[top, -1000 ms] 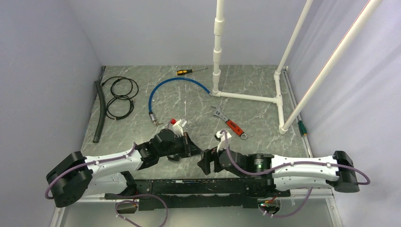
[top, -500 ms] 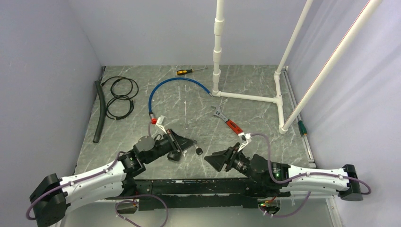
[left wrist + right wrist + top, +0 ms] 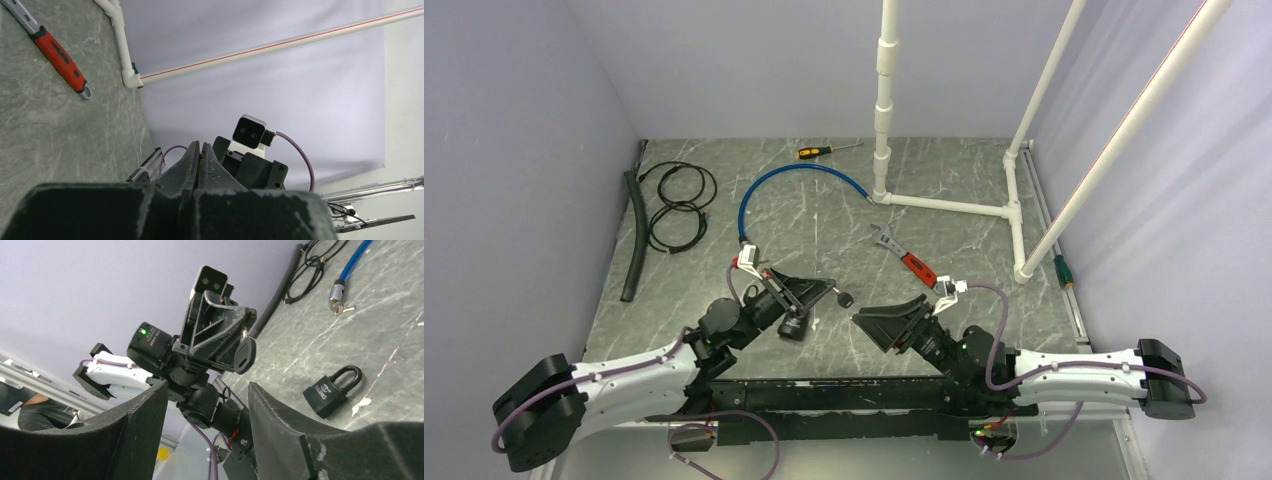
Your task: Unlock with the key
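Overhead, the grey marbled table (image 3: pixel 824 215) and the white pipe frame (image 3: pixel 944 205) at its far right fill most of the view, and both my arms reach in from the near edge. My left gripper (image 3: pixel 829 291) has its fingers pressed together on the key (image 3: pixel 845 297), whose black head sticks out past the tips, raised above the table. My right gripper (image 3: pixel 886 314) faces it from nearby, its fingers (image 3: pixel 280 425) spread wide with nothing between them.

A blue cable (image 3: pixel 794 175) curves across the middle of the table. The red-handled wrench (image 3: pixel 914 264) lies to its right; my left wrist camera shows it too, but neither the key nor the lock.

The padlock (image 3: pixel 331 391) is plain only from my right wrist: it lies flat on the table with the shackle closed, below and to the right of the held key in that view, apart from both grippers. From above it is a dark block (image 3: pixel 792 328) partly under my left wrist.

There is white lettering on the padlock's body, too blurred to read.
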You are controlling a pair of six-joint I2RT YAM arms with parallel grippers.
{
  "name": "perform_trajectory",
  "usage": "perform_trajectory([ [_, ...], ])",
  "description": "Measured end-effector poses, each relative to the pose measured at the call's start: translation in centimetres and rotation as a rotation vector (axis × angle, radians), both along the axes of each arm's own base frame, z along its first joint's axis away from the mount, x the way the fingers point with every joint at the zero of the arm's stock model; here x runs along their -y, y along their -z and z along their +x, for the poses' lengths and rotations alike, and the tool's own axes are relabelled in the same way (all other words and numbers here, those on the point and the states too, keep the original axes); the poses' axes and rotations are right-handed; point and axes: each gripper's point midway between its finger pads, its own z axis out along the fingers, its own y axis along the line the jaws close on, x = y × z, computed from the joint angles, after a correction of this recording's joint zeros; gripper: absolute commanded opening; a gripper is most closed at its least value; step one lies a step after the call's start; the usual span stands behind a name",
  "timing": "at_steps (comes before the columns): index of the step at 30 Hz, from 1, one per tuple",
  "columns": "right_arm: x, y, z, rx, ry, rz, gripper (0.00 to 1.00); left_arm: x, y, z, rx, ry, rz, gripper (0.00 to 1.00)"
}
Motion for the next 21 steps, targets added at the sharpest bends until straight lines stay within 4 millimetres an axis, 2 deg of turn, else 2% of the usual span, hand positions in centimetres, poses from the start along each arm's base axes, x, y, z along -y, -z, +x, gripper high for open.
perform_trajectory([
  [3, -0.1, -0.7, 0.3, 0.004, 0.016, 0.025, 0.59, 0.1, -0.1, 0.1, 0.002, 0.000, -0.023, 0.00],
  [7, 0.2, -1.7, 0.8, 0.010, 0.049, 0.066, 0.57, 0.1, -1.2, 0.0, 0.023, 0.004, -0.071, 0.00],
  [17, -0.4, -2.1, 2.4, -0.001, 0.091, 0.067, 0.57, -0.7, -2.9, -0.4, 0.060, -0.010, -0.133, 0.00],
  [21, -0.6, -2.1, 3.9, -0.018, 0.101, 0.082, 0.53, -1.1, -2.8, -0.6, 0.072, -0.016, -0.147, 0.00],
])
